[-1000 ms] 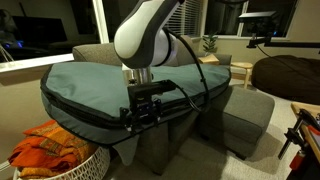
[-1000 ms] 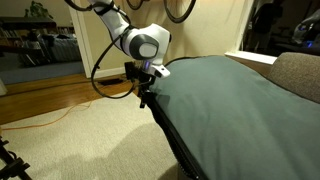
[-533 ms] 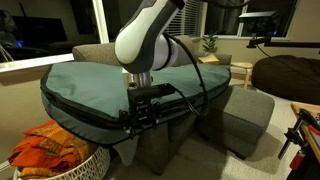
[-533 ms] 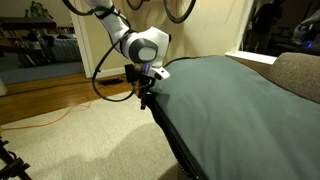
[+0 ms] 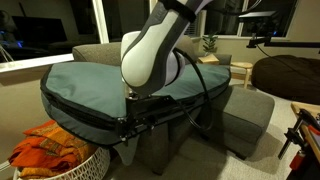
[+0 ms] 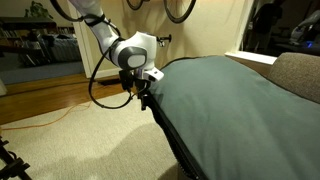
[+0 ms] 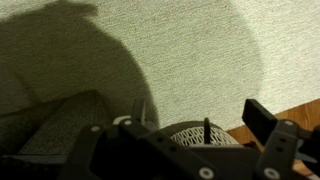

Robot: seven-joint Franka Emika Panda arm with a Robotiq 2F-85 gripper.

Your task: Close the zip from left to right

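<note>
A very large teal-grey padded case [image 5: 100, 80] lies over a grey sofa; it also shows in an exterior view [image 6: 240, 100]. The zip [image 5: 85, 112] is a thin dark line with black trim along its side edge, also seen in an exterior view [image 6: 170, 135]. My gripper [image 5: 135, 118] is at this edge, against the zip line, and shows in an exterior view [image 6: 145, 92] at the case's corner. In the wrist view the gripper [image 7: 200, 115] has its fingers apart. A thin dark upright strip stands between them. The zip's slider is hidden.
A white woven basket [image 5: 50, 158] with orange cloth stands on the floor below the case's edge; it shows under the gripper in the wrist view [image 7: 190, 135]. The grey sofa [image 5: 245, 115] is behind. Carpet [image 6: 70, 145] and an orange cable [image 6: 50, 120] lie beside the case.
The arm's white wrist has swung over and lowered. The gripper has dropped a little along the case's edge and shifted slightly toward the corner.
</note>
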